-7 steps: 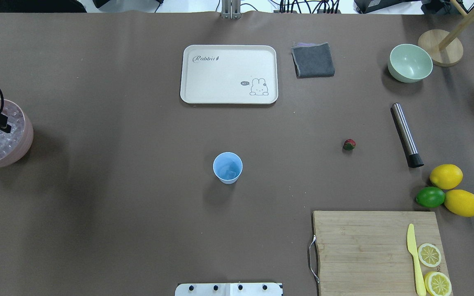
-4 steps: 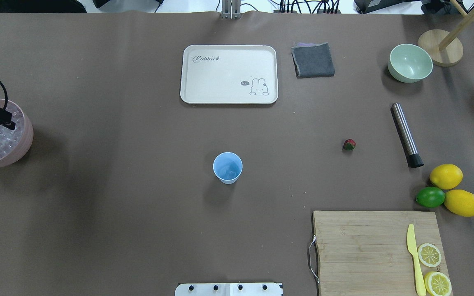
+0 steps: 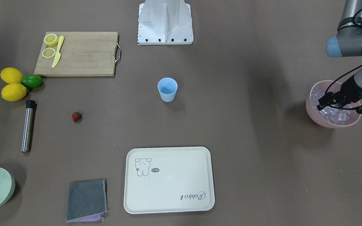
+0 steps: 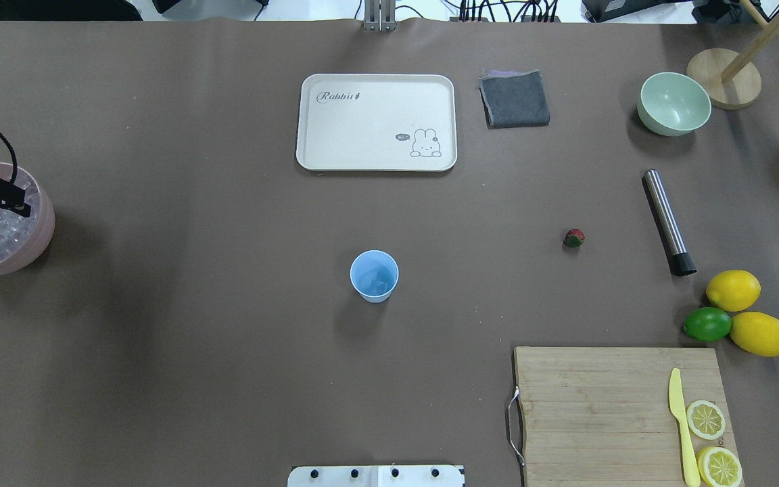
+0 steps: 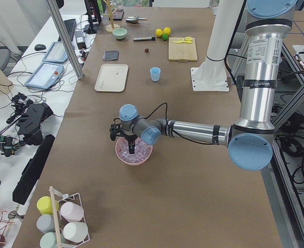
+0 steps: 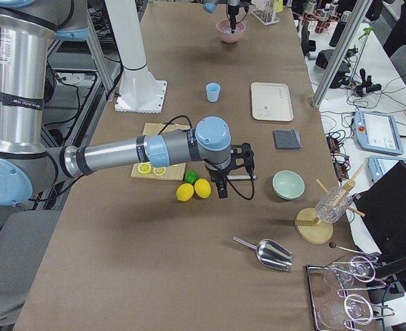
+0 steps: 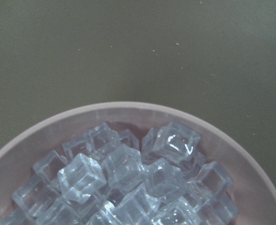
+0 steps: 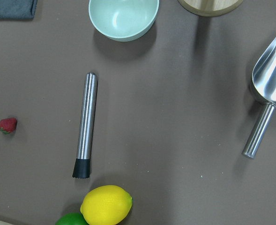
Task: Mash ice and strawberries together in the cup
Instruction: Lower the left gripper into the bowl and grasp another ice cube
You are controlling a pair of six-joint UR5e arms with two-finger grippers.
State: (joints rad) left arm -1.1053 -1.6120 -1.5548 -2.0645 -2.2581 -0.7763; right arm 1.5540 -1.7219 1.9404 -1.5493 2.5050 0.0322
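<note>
The light blue cup (image 4: 374, 274) stands upright mid-table, also in the front view (image 3: 167, 88); a clear cube seems to lie in its bottom. The ice (image 7: 128, 178) fills a pink bowl (image 3: 313, 110) at the table's left end. My left gripper (image 3: 321, 104) hangs over the ice in that bowl (image 4: 36, 237); it is open. The strawberry (image 4: 573, 237) lies alone on the table, right of the cup. My right gripper (image 6: 221, 192) shows only in the exterior right view, above the lemons; it is open.
A steel muddler (image 4: 665, 220) lies right of the strawberry. Two lemons (image 4: 733, 289) and a lime (image 4: 707, 324) sit beside a cutting board (image 4: 599, 406) with a yellow knife. A cream tray (image 4: 376, 122), grey cloth (image 4: 514, 99), green bowl (image 4: 674, 103) and metal scoop (image 8: 269, 89) lie further off.
My left gripper has shifted slightly over the pink bowl, toward its right side. The cup, strawberry and the rest have not moved.
</note>
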